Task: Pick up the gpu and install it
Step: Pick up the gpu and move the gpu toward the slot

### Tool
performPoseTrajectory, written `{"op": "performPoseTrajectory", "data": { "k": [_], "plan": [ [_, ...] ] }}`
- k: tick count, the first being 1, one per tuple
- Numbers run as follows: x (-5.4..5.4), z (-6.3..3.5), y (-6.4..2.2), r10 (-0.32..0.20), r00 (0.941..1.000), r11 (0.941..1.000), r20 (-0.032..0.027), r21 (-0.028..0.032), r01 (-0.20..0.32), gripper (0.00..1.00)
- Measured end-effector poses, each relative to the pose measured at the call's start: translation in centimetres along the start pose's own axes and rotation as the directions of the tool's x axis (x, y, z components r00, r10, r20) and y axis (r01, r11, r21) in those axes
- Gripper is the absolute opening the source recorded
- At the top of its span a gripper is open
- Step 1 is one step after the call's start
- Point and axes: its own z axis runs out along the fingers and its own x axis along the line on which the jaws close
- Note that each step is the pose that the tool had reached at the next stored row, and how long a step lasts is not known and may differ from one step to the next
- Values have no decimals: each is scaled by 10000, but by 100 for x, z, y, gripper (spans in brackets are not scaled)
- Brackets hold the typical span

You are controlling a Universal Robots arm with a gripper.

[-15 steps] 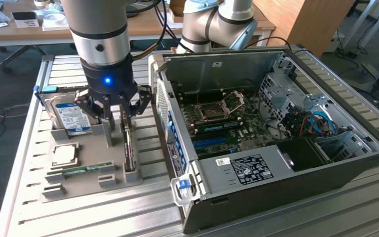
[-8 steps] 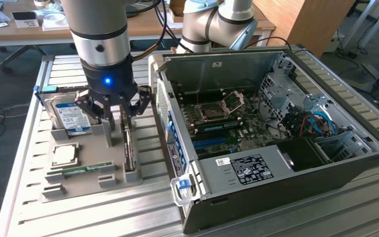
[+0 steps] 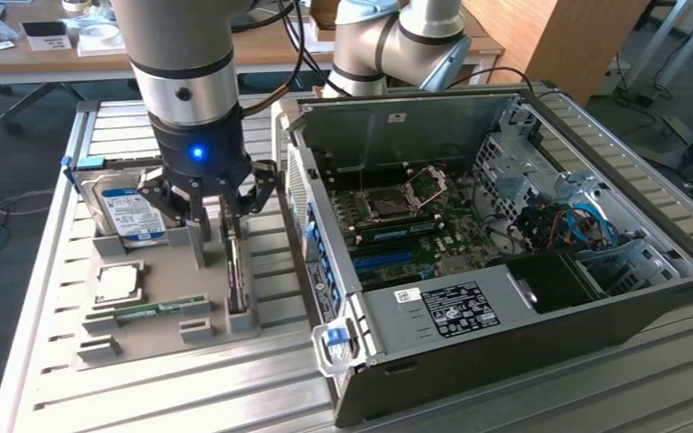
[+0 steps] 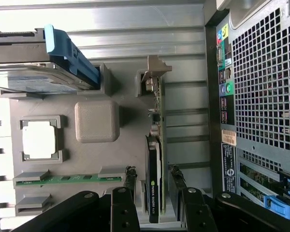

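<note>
**Exterior view.** I see the arm reaching down over the grey parts tray (image 3: 176, 271), which sits on the slatted table (image 3: 563, 388) at the exterior view's left of the open computer case (image 3: 503, 298). The gripper (image 3: 217, 236) hangs low above the tray's right-hand slot. The gpu (image 3: 235, 280) stands on edge in that slot as a thin dark strip running from far to near, and it is not lifted. The hard drive (image 3: 130, 212) with its blue-white label leans at the far left of the tray. The processor (image 3: 118, 284) lies nearer, and the green memory stick (image 3: 154, 311) lies nearer again. The motherboard (image 3: 401, 221) is exposed inside the case.

**Wrist view.** I see the gpu (image 4: 154, 193) edge-on, seated in the tray (image 4: 130, 140), with its metal bracket at the far end. The gripper (image 4: 152, 173) straddles the card with one of its fingers (image 4: 130, 176) on each side. A strip of tray shows between each fingertip and the card, so I read the jaws as released and not clamping. The processor (image 4: 38, 140), the memory stick (image 4: 67, 179) and the hard drive (image 4: 29, 67) sit on the side of the gpu away from the computer case (image 4: 261, 87).
</note>
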Motion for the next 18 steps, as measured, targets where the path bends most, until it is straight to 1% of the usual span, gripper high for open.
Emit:
{"op": "performPoseTrajectory", "data": {
  "k": [15, 18],
  "plan": [
    [0, 19, -1, 1, 10000, 10000, 0, -1, -1, 42],
    [-24, 20, 1, -1, 10000, 10000, 0, -2, 1, 42]
  ]
}}
